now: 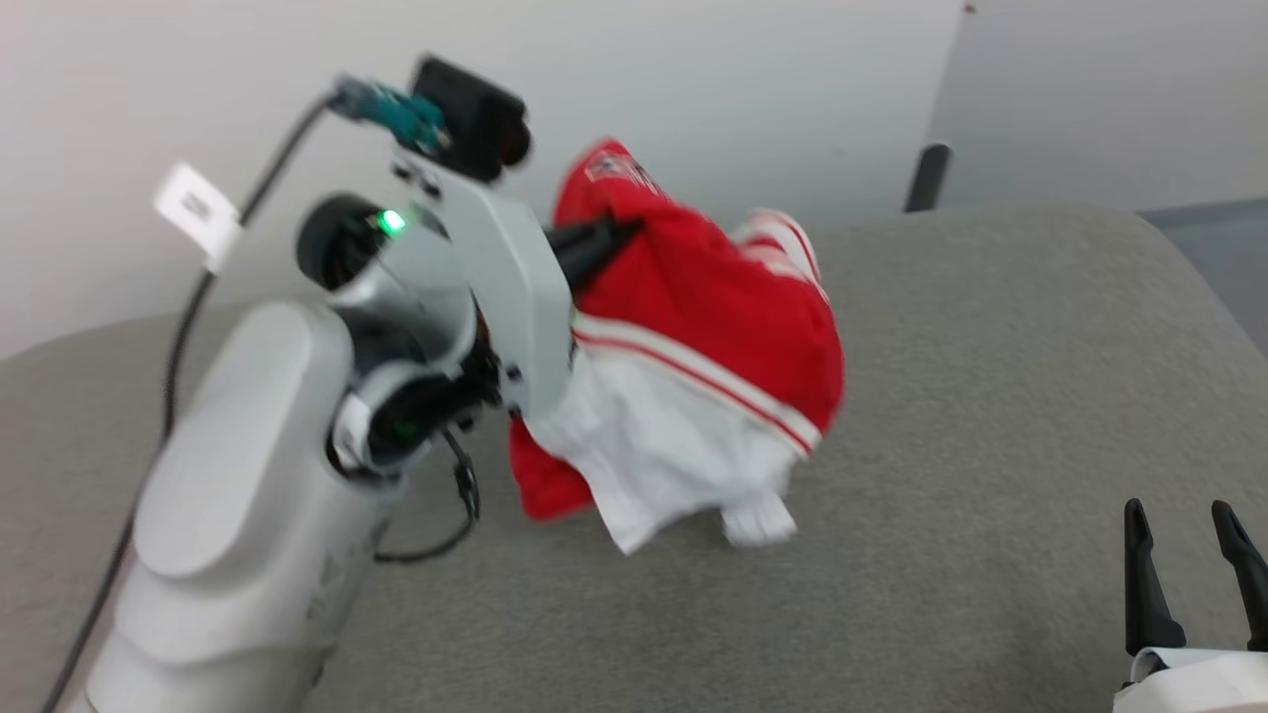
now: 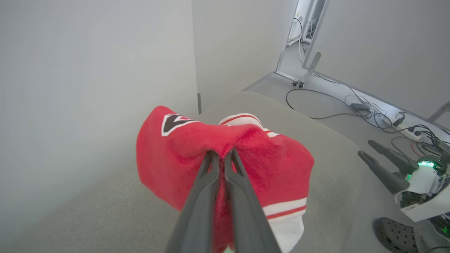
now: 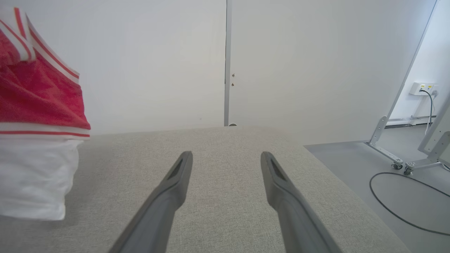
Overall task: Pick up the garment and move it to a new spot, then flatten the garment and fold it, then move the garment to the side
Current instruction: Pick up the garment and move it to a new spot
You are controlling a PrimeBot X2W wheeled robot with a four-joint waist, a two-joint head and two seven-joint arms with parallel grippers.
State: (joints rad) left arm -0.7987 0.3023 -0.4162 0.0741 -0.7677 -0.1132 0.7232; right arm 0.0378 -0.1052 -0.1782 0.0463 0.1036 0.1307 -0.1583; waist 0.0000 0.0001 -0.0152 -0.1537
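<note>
Now | left pincer [image 2: 221, 153] pinches garment [image 2: 281, 165] | garment drapes around, below pincer

The red short-sleeved jersey shirt with white sleeves and striped trim [image 1: 713, 317] is smeared by motion blur in the head view. Its lettering cannot be read, and the pale left gripper body covers part of its left side. In the left wrist view, the left gripper [image 2: 220, 153] has its tips buried in a pinched red fold. The right wrist view's left edge crops the shirt. The right gripper [image 1: 1177, 507] is cut off at the head view's bottom corner.
</note>
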